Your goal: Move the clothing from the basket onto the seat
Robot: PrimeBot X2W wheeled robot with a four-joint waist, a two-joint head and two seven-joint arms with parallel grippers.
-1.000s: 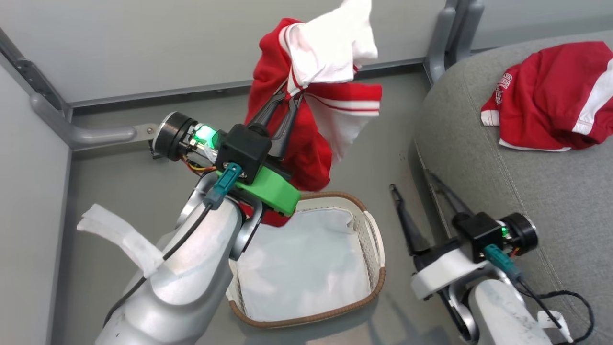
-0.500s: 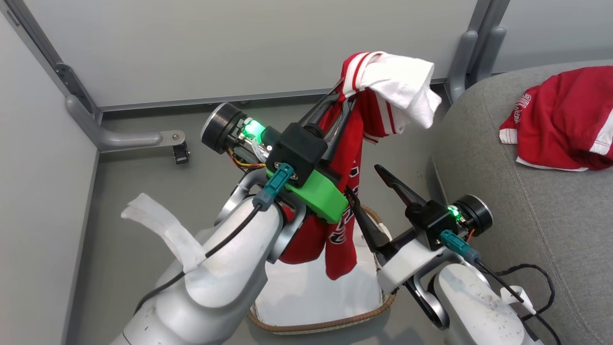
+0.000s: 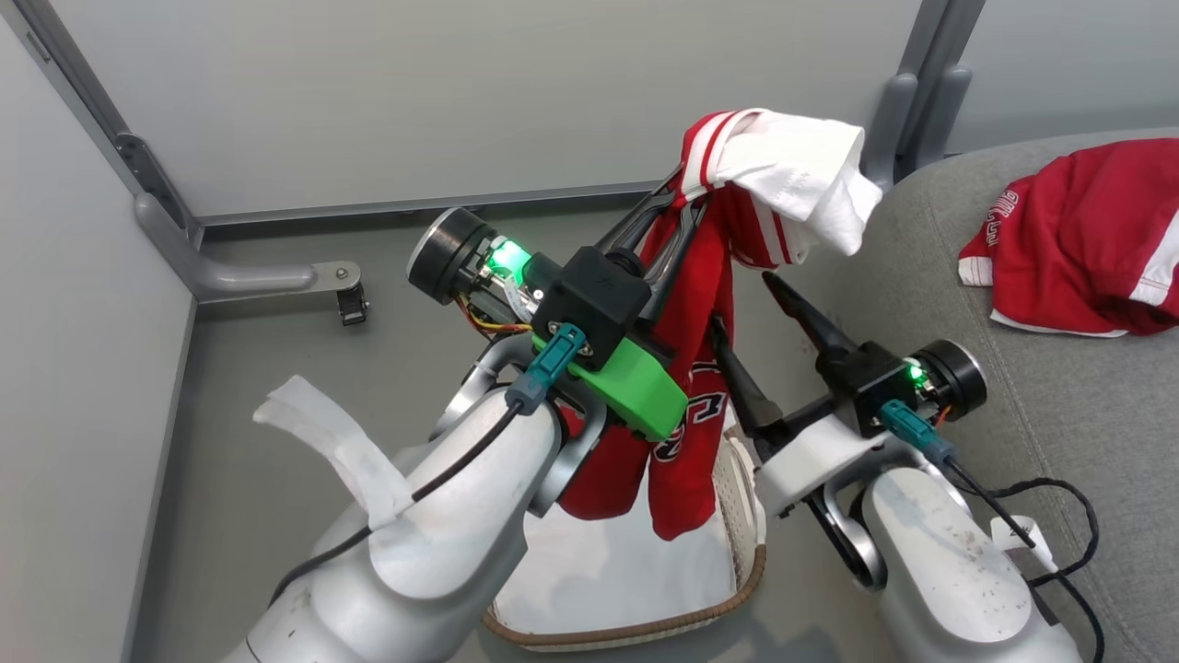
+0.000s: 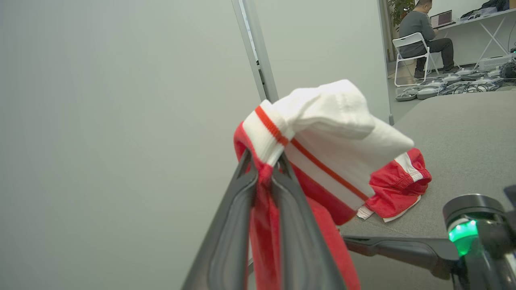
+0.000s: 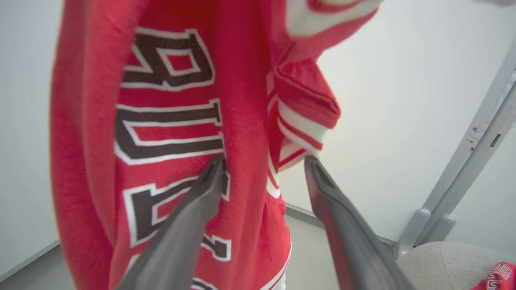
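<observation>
My left gripper (image 3: pixel 686 189) is shut on the top of a red garment with white panels (image 3: pixel 691 405), held high above the floor. Its lower end hangs over the basket (image 3: pixel 645 628), whose white liner shows inside. In the left wrist view the fingertips (image 4: pixel 246 169) pinch the striped cuff of that clothing (image 4: pixel 334 133). My right gripper (image 3: pixel 744 308) stands open beside the hanging cloth. In the right wrist view its jaws (image 5: pixel 265 161) are spread in front of the lettered red fabric (image 5: pixel 169 121). A second red garment (image 3: pixel 1087 249) lies on the grey seat (image 3: pixel 1059 396).
Pale panel walls with grey metal posts (image 3: pixel 907 101) and a floor bracket (image 3: pixel 267 274) close the back and left. The seat's rounded edge lies just right of the basket. Far back, a person sits at a desk (image 4: pixel 427 28) on a white chair.
The head camera has shifted. My left gripper has carried the garment rightward toward the seat, still shut on it. My right gripper has risen from beside the basket to the hanging cloth, still open.
</observation>
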